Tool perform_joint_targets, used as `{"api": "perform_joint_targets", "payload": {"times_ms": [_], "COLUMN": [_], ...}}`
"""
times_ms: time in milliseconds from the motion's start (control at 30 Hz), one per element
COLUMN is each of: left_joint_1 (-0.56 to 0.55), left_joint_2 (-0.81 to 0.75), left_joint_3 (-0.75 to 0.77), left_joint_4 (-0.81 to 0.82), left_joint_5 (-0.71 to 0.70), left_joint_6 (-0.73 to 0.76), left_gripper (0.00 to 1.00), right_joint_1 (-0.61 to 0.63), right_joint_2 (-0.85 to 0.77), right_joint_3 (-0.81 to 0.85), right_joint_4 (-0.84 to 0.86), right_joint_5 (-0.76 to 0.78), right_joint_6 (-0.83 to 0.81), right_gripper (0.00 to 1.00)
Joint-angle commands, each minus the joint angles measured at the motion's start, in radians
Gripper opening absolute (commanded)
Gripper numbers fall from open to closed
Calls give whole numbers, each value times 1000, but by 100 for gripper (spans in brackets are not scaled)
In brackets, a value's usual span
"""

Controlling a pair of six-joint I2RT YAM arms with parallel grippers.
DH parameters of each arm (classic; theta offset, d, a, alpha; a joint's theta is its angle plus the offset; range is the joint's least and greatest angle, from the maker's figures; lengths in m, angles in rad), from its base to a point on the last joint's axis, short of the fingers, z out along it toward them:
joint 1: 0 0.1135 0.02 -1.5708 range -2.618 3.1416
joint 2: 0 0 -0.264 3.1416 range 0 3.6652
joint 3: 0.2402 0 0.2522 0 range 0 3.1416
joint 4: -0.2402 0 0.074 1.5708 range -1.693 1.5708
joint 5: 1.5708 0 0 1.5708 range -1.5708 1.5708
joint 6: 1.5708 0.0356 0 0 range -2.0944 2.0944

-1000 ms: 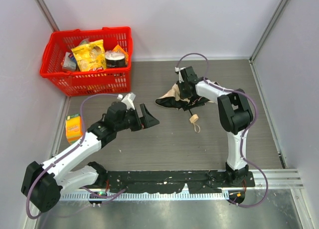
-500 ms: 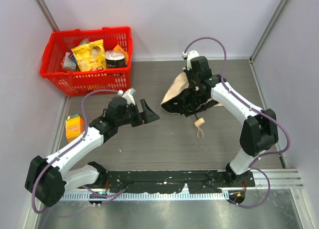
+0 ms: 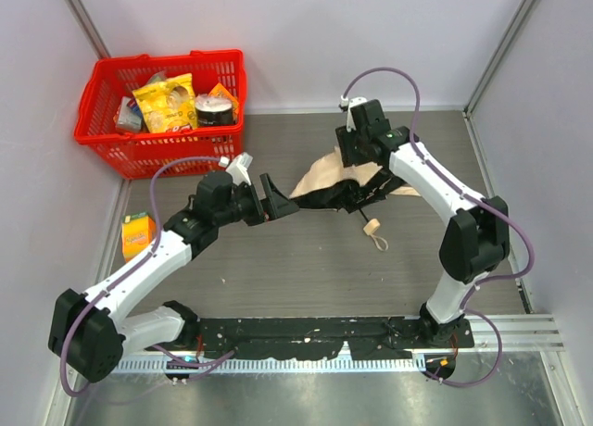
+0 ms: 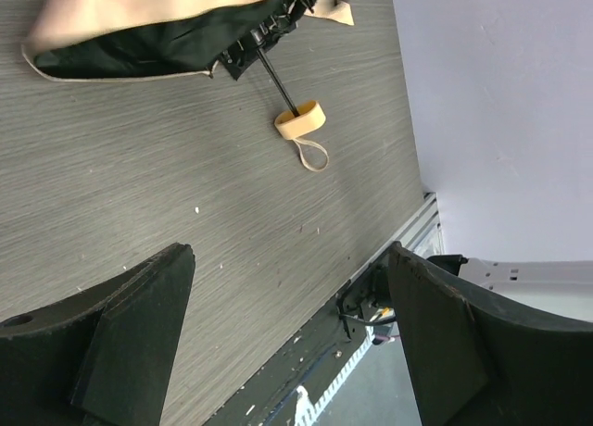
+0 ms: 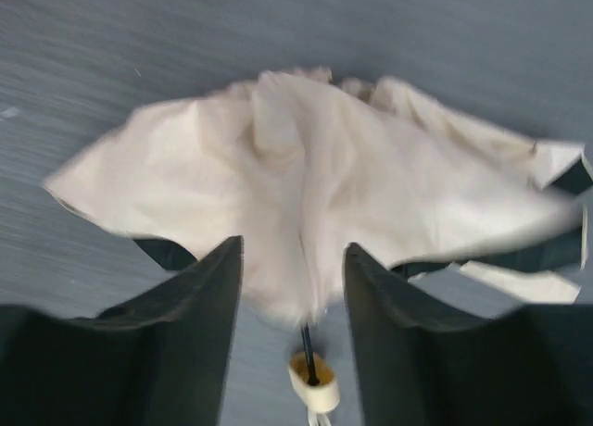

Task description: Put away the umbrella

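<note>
**Left pincer** (image 4: 289, 259): the jaws are wide and hold nothing. It sits well above the table (image 3: 278, 278), facing the near edge of the umbrella (image 3: 320, 179).

**Right pincer** (image 5: 292, 259): we see its jaws part-way apart, directly above the crown of the canopy (image 5: 306, 167). Blur keeps us from telling whether they touch the cloth.

**Umbrella:** it lies mid-table, half collapsed. The pale beige canopy is crumpled and spread, with black lining showing along its near rim. A thin black shaft (image 4: 276, 79) runs out to a small cream handle (image 4: 299, 120) with a loop cord (image 4: 312, 154), both resting on the table. In the top view we find the right arm crossing over the umbrella's right part.

**Surroundings:** a red basket (image 3: 162, 144) of groceries stands in the far left corner, well apart. A yellow packet (image 3: 137, 237) lies by the left wall.
</note>
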Motion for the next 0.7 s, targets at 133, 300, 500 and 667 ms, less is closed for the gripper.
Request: {"api": "perform_joint_targets", "payload": {"times_ms": [133,300,500,667], "left_joint_1": [16,20,19,20], "left_joint_2": [-3,12,17,-10], "left_joint_3": [37,34,32,22], "left_joint_4": [22,42,53,34], "left_joint_5": [47,73,106,93], "left_joint_6": [7,-4,-21,-16], "left_gripper": [88,88,88,88], "right_joint_1": [-24,-26,-26,-17], "right_joint_2": [-108,-225,-155,-76], "right_joint_3": [-247,-529,-594,-568], "right_joint_4": [-58,184,343,341], "right_joint_5": [60,-177,-102,31], "right_joint_6": [185,217,147,113], "right_gripper": [73,53,36,39]}}
